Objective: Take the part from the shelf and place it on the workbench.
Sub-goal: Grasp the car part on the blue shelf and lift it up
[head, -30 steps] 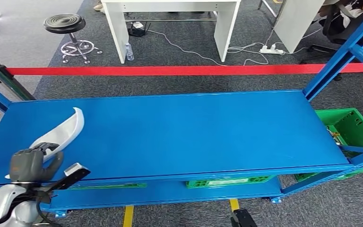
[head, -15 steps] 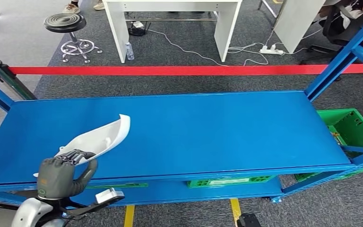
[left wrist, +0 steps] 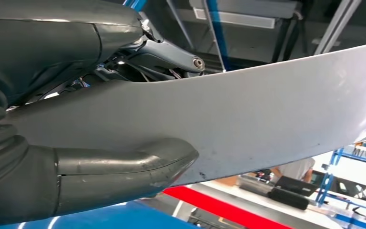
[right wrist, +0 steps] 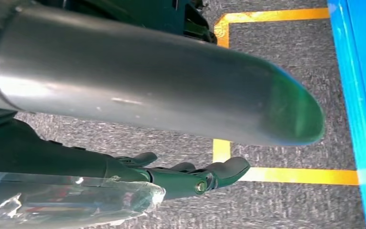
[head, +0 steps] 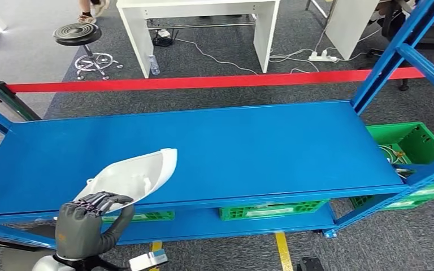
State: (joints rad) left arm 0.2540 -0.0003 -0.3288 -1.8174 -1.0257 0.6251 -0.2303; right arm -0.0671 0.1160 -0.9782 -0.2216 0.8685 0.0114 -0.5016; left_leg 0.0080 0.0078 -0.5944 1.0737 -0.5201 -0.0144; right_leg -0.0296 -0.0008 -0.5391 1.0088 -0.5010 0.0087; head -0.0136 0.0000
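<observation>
Head view has my left robot hand [head: 87, 223] at the lower left of the frame, fingers curled over the near edge of the white part [head: 133, 178], a long curved shell. I am grasping it at one end only; the rest slants toward the centre of the frame over the front of the blue shelf [head: 231, 147]. I cannot tell whether the far tip rests on the blue surface or hangs just above it.

Left wrist view shows the grip close: my thick grey thumb [left wrist: 124, 167] lies flat on the smooth pale face of the part [left wrist: 267, 109], darker fingers on the other side. That, I judge, is the main risk. The shell is slick and I hold it far from its middle, so its free end could lever downward, twist in my grip, and slide out onto the carpet.

A second risk is the shelf itself. A blue upright [head: 395, 51] stands at the upper right of the head view, and the shelf's front lip lies just below the part; swinging away carelessly could clip the long end on either.

Right wrist view looks down at grey carpet and yellow floor tape [right wrist: 267, 174]. My right robot hand [right wrist: 190, 179] hangs there holding nothing, its dark fingers a little apart, so it gives no support.
</observation>
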